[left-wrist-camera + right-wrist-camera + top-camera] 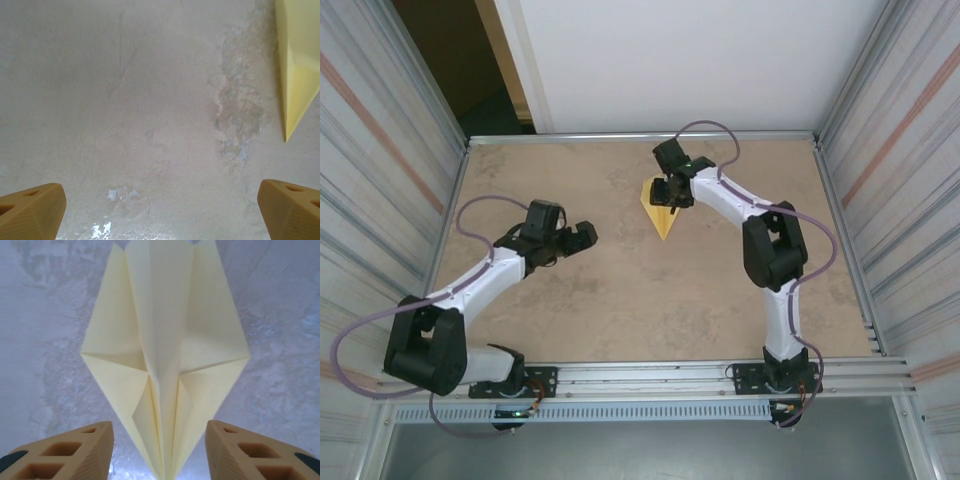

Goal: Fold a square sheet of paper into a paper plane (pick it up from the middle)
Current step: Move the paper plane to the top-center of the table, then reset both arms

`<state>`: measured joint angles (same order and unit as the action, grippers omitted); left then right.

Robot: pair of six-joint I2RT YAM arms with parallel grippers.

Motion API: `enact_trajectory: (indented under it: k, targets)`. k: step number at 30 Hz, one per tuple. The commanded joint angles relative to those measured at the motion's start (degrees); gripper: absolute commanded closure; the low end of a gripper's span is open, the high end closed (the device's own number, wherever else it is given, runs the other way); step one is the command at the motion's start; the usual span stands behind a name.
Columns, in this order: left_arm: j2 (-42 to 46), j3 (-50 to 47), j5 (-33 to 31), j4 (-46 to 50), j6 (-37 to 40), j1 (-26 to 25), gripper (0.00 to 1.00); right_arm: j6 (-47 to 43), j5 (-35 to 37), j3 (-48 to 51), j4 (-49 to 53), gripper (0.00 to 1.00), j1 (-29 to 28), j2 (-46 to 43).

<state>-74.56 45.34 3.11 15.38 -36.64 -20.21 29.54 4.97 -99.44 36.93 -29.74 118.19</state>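
The square sheet of paper lies flat on the table, folded into a yellow paper plane (662,213) with a kite outline, a centre crease and a sharp tip toward the near side. My right gripper (666,192) hovers over its wide end. In the right wrist view the plane (165,340) runs between my right gripper's (159,452) open jaws, with a gap on each side of its narrow end. My left gripper (582,235) is wide open to the plane's left above bare table. In the left wrist view its fingers (30,210) frame bare table and the plane's tip (297,65) shows at the upper right.
The tan table (620,300) is closed in by ribbed panels on the left (380,150) and right (900,150) and a white wall behind. A metal rail (670,375) with both arm bases runs along the near edge.
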Motion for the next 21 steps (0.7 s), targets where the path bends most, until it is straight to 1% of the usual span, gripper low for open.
enact_trajectory:
  k: [1,5,8,9,11,13,15,16,17,19,20,21]
  targets:
    - [4.6,2.7,-6.4,3.0,3.4,0.3,0.01,-0.5,3.4,5.0,-3.0,0.43,1.3,-10.4]
    - [9.2,2.1,-13.6,2.7,6.4,0.7,0.01,-1.2,9.3,16.5,-8.3,0.34,4.2,-22.6]
    - [12.8,-0.4,-19.0,0.3,8.3,1.9,0.01,-2.0,14.4,27.2,-13.0,0.26,8.2,-32.6]
    - [14.2,-1.7,-20.1,-0.9,8.8,2.6,0.01,-2.4,16.2,30.8,-14.7,0.22,9.6,-35.9]
    - [16.9,-4.8,-23.0,-4.0,9.9,3.7,0.01,-2.7,19.1,37.4,-17.3,0.08,12.5,-41.9]
    - [19.4,-8.6,-27.6,-8.3,11.7,4.5,0.01,-3.6,22.8,43.5,-20.5,0.01,15.7,-47.6]
    - [21.2,-11.9,-31.4,-11.5,13.5,5.2,0.01,-3.7,25.8,49.2,-22.7,0.01,18.9,-51.9]
    - [21.9,-13.2,-32.2,-12.5,14.6,6.0,0.01,-4.0,26.7,52.2,-24.5,0.01,20.8,-53.7]
    - [22.3,-13.9,-32.2,-13.0,15.6,6.8,0.01,-4.4,27.1,54.7,-26.3,0.01,22.4,-55.1]
    - [22.8,-17.0,-32.8,-17.3,19.0,8.1,0.01,-5.1,25.5,59.5,-30.0,0.01,26.3,-57.1]
    - [22.6,-18.5,-33.4,-19.7,20.2,8.7,0.01,-5.7,25.4,61.1,-31.5,0.01,27.7,-57.4]
    - [22.3,-19.6,-32.6,-21.2,21.1,9.8,0.01,-7.1,25.7,63.5,-34.8,0.01,28.4,-57.5]
